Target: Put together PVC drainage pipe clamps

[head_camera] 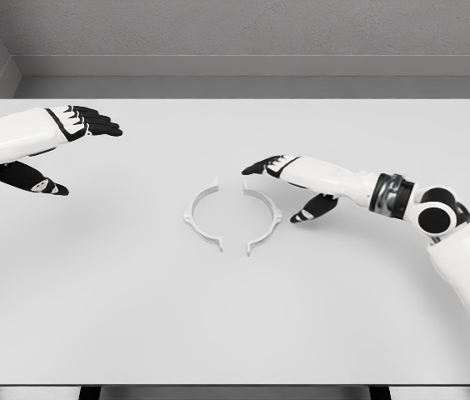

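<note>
- Right hand (pixel 289 179), fingers spread and empty, reached beside the right clamp half (pixel 262 218).
- Left hand (pixel 56 142) hovered open, well apart.
- Next: probably pushing the 2 halves together; left clamp half (pixel 202 215) sat apart.

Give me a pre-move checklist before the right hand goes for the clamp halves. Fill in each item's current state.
1. Both clamp halves in view: left clamp half and right clamp half lie on the table. Ok.
2. Halves facing each other, gaps at top and bottom, not yet joined. Ok.
3. Right hand open, holding nothing, beside the right half. Ok.
4. Left hand open, well away from the parts. Ok.
5. Contact between right fingertips and the right half: cannot tell.
6. Halves lying flat: cannot tell.
</note>
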{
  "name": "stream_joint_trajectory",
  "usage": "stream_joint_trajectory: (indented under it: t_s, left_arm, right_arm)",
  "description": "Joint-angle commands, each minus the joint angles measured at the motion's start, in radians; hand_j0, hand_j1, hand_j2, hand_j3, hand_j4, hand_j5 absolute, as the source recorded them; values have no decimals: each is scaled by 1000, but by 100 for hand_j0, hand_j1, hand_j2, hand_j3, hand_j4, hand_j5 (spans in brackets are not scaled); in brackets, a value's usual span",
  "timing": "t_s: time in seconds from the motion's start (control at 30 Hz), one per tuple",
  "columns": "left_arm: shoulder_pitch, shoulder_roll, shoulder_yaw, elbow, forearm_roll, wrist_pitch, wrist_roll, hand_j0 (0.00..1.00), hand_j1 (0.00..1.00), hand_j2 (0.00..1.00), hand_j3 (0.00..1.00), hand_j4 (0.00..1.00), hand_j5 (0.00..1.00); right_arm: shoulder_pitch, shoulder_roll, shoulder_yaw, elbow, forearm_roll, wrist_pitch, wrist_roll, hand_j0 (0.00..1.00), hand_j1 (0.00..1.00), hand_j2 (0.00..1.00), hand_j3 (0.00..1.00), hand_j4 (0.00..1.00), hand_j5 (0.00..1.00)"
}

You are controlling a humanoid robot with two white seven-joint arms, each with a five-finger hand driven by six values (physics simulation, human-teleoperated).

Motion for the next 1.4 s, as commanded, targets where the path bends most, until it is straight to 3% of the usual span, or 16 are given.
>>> stream_joint_trajectory:
  t_s: [0.0, 0.9, 1.37]
  left_arm:
    - [0, 1, 0, 0, 7, 3, 0, 100, 100, 100, 100, 100, 100]
    - [-3, 1, 0, 0, 7, 3, 0, 100, 100, 100, 100, 100, 100]
    - [-3, 1, 2, 0, 7, 3, 0, 100, 100, 100, 100, 100, 100]
  right_arm:
    - [0, 14, 0, 0, -7, 3, 0, 100, 100, 100, 100, 100, 100]
    - [14, 80, 23, -3, 21, 3, 0, 100, 100, 100, 100, 100, 100]
    - [2, 67, 5, 35, 21, 3, 0, 100, 100, 100, 100, 100, 100]
